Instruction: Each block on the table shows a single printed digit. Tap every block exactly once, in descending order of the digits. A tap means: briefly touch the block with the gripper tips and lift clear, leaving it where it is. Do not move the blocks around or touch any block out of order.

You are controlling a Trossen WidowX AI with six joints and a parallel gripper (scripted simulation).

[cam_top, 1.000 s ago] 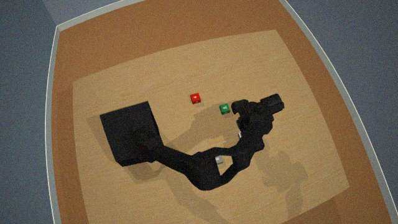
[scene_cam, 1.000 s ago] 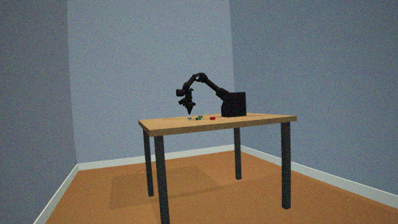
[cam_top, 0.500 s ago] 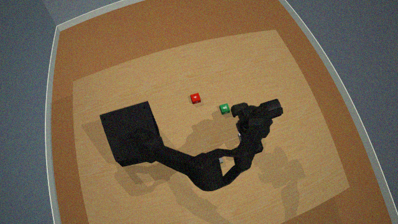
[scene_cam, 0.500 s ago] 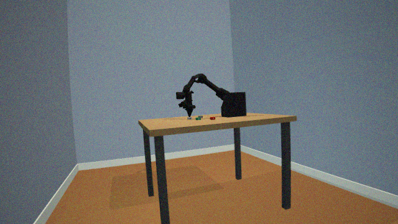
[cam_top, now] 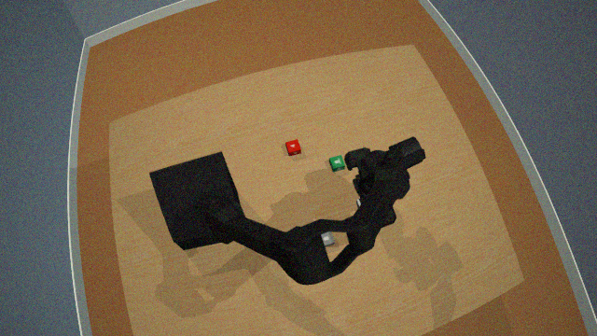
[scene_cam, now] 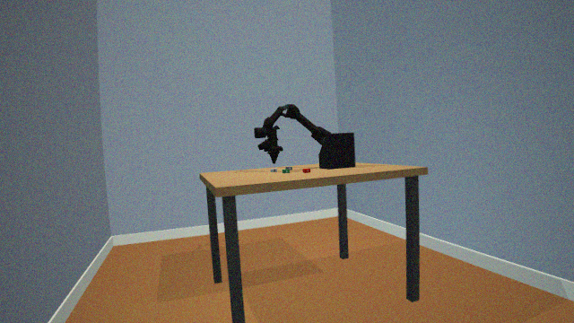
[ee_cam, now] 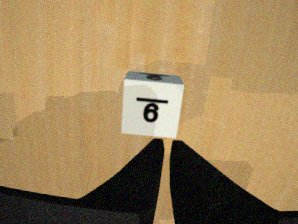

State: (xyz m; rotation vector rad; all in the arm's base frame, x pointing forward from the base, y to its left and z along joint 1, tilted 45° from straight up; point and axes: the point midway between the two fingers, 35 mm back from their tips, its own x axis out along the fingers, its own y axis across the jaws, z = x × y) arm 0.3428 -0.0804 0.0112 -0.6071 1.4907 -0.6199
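A white block [ee_cam: 134, 117] [scene_cam: 273, 170] fills the middle of the wrist view; in the top view a sliver of it shows beside the arm. Its top digit looks like a 6 with a bar above it, which reads as an underlined 9 turned round. My gripper [ee_cam: 166, 148] [scene_cam: 273, 161] is shut and empty, its tips a little above the table, over the block's near edge in the wrist view. A green block [cam_top: 337, 163] [scene_cam: 286, 170], a red block [cam_top: 293, 147] [scene_cam: 306, 170] and a light grey block [cam_top: 327, 239] [scene_cam: 289, 169] lie apart; their digits are too small to read.
The wooden table [cam_top: 210, 117] [scene_cam: 381, 175] carries the black arm base [cam_top: 196, 196] [scene_cam: 337, 150]. In the top view the green block is close beside the gripper body, the red one farther left, and the grey one shows through a gap in the arm.
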